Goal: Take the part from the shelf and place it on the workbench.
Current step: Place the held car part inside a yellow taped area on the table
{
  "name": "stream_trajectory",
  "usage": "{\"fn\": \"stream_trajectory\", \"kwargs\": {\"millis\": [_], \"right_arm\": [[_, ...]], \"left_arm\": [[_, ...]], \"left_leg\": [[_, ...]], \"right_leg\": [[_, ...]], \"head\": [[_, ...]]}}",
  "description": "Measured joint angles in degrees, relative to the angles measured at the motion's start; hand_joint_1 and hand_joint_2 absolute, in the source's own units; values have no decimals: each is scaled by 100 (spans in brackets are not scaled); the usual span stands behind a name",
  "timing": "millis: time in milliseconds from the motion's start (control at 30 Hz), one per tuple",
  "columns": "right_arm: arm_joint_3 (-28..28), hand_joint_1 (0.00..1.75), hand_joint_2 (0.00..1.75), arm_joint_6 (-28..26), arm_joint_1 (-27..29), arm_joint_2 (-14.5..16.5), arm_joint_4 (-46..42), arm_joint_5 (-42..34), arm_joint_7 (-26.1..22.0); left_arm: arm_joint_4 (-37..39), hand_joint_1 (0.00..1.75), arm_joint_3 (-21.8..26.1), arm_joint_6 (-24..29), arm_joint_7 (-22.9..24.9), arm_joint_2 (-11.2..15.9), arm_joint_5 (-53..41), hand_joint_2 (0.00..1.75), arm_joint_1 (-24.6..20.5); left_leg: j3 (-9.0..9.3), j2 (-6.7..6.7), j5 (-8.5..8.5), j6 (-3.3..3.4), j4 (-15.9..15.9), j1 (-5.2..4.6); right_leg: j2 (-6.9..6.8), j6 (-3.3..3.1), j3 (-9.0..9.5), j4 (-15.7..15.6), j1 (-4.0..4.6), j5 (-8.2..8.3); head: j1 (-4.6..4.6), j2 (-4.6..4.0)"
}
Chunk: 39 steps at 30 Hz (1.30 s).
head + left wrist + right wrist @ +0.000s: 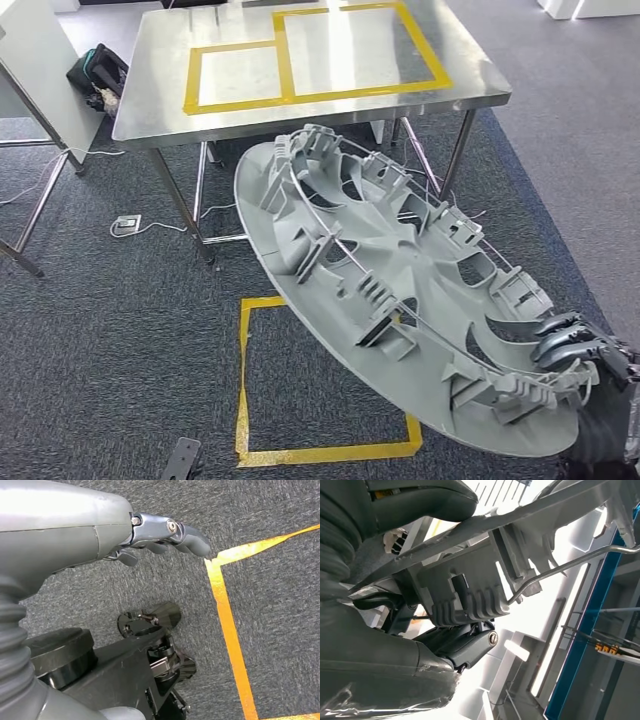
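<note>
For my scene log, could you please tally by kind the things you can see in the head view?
Grey wheel cover, held by the right hand: 1
Steel workbench: 1
Yellow tape outlines on the bench: 2
Yellow tape square on the carpet: 1
Black bag: 1
Total: 6

A dark grey carpeted floor (pixel 113 330) carries a yellow tape square (pixel 243 400) before a steel tabletop (pixel 151 110) on metal legs.

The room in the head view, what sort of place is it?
Probably a workshop or robot test area: a steel workbench marked with yellow tape rectangles, a taped square on grey carpet, and a grey wheel cover in the right hand.
</note>
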Motion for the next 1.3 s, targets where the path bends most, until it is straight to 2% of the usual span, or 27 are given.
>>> {"fn": "stream_trajectory", "kwargs": {"millis": [400, 467, 533, 600, 667, 700, 733, 767, 800, 833, 867, 900, 933, 967, 1000, 1067, 1100, 1133, 1200, 1233, 1267, 1300], "right_arm": [[-21, 175, 175, -37, 20, 0, 0, -81, -1], [-61, 175, 175, -37, 35, 0, -3, -127, 0], [-133, 175, 175, -18, 67, -2, -30, -175, 1], [-214, 175, 175, 24, 104, -4, -67, -204, -2], [-278, 175, 175, 70, 133, -4, -95, -211, 0], [-308, 175, 175, 92, 152, -4, -112, -204, 8], [-339, 175, 175, 114, 174, -4, -130, -189, 24], [-367, 175, 175, 131, 196, -6, -150, -169, 43], [-387, 175, 175, 144, 216, -9, -170, -150, 64], [-405, 175, 175, 150, 235, -14, -194, -133, 86], [-416, 175, 175, 150, 250, -19, -222, -117, 107], [-424, 175, 175, 147, 271, -22, -252, -102, 131], [-429, 175, 175, 136, 292, -24, -282, -86, 154], [-429, 175, 175, 120, 310, -24, -304, -70, 173], [-430, 175, 175, 98, 331, -24, -322, -53, 188], [-433, 175, 175, 52, 375, -24, -355, -17, 200], [-434, 175, 175, 38, 391, -24, -370, -3, 202], [-435, 175, 175, 29, 405, -24, -382, 7, 202], [-433, 175, 175, 11, 412, -24, -392, 18, 201], [-432, 175, 175, -6, 419, -24, -395, 27, 202], [-432, 175, 175, -26, 427, -24, -399, 44, 206], [-433, 175, 175, -44, 439, -24, -405, 66, 212]], "left_arm": [[0, 0, 1, -39, 0, 1, -1, 175, 13], [0, 0, 1, -33, 0, 4, -17, 175, 18], [0, 0, 1, -35, 0, -1, -28, 175, 21], [0, 0, 1, -38, 0, -10, -39, 175, 23], [0, 0, 1, -46, 0, -25, -52, 175, 28], [0, 0, 1, -51, 0, -36, -61, 175, 34], [0, 0, 0, -58, 0, -46, -73, 175, 41], [0, 0, -1, -63, 0, -57, -90, 175, 48], [0, 0, -1, -68, 0, -66, -105, 175, 51], [0, 0, -2, -74, 0, -74, -120, 175, 49], [-1, 0, -3, -79, 0, -80, -133, 175, 42], [-1, 0, -5, -88, 0, -83, -142, 175, 33], [-2, 0, -8, -96, 0, -87, -152, 175, 26], [-3, 0, -10, -101, 0, -89, -163, 175, 20], [-4, 0, -12, -102, 2, -95, -172, 175, 16], [-10, 0, -14, -96, 16, -103, -179, 175, 9], [-11, 0, -14, -95, 25, -107, -179, 175, 7], [-12, 0, -14, -94, 36, -109, -180, 175, 14], [-11, 0, -14, -79, 80, -111, -199, 175, 59], [-11, 0, -14, -60, 113, -111, -212, 175, 92], [-11, 0, -14, -32, 147, -111, -222, 175, 123], [-11, 0, -14, -2, 171, -110, -220, 175, 148]], "left_leg": [[-12, 0, -3, 18, 19, -44], [-23, -2, -22, 84, 12, -59], [51, -7, 31, 182, -149, -31], [160, -10, 110, 221, -328, 29], [210, -13, 96, 201, -364, 67], [233, -17, 65, 178, -362, 82], [269, -20, 27, 148, -360, 101], [317, -23, -14, 110, -356, 130], [376, -25, -65, 62, -348, 168], [435, -24, -125, 3, -324, 199], [480, -24, -203, -63, -280, 219], [508, -22, -284, -123, -238, 222], [523, -20, -358, -170, -207, 211], [532, -19, -418, -197, -193, 204], [551, -20, -464, -209, -201, 206], [505, -94, -561, -212, -40, 221], [352, -147, -656, -208, 234, 219], [91, -201, -765, -195, 640, 205], [-577, -245, -907, -145, 1495, 159], [-836, -253, -823, -98, 1710, 130], [-991, -263, -599, -31, 1701, 92], [-1039, -279, -255, 60, 1469, 43]], "right_leg": [[0, 50, 6, -26, -53, 36], [-5, 99, 16, -68, -76, 55], [-9, 153, 4, -105, -55, 55], [32, 197, -130, 170, -39, -104], [77, 249, -471, 888, -76, -399], [79, 279, -654, 1218, -95, -483], [79, 310, -768, 1394, -116, -471], [76, 347, -772, 1343, -137, -348], [65, 393, -664, 1078, -166, -139], [32, 456, -485, 688, -206, 78], [17, 494, -285, 321, -230, 175], [6, 478, -144, 77, -249, 199], [6, 429, -71, -30, -254, 144], [37, 339, -58, -17, -239, 46], [67, 252, -73, 26, -234, 1], [119, 139, -27, 56, -212, -100], [140, 90, 26, 46, -201, -146], [157, 50, 85, 28, -185, -186], [217, -3, 221, -8, -137, -291], [253, -21, 312, -21, -108, -360], [286, -35, 424, -38, -75, -439], [313, -45, 561, -64, -39, -523]], "head": [[1, 0], [-5, 0], [-6, 0], [13, 0], [28, 0], [32, 0], [31, 0], [31, 0], [32, 0], [34, 0], [62, 0], [80, 0], [81, 0], [78, 0], [50, 1], [8, 1], [-7, 1], [-28, 0], [-48, 0], [-55, 0], [-54, 0], [-57, 0]]}}
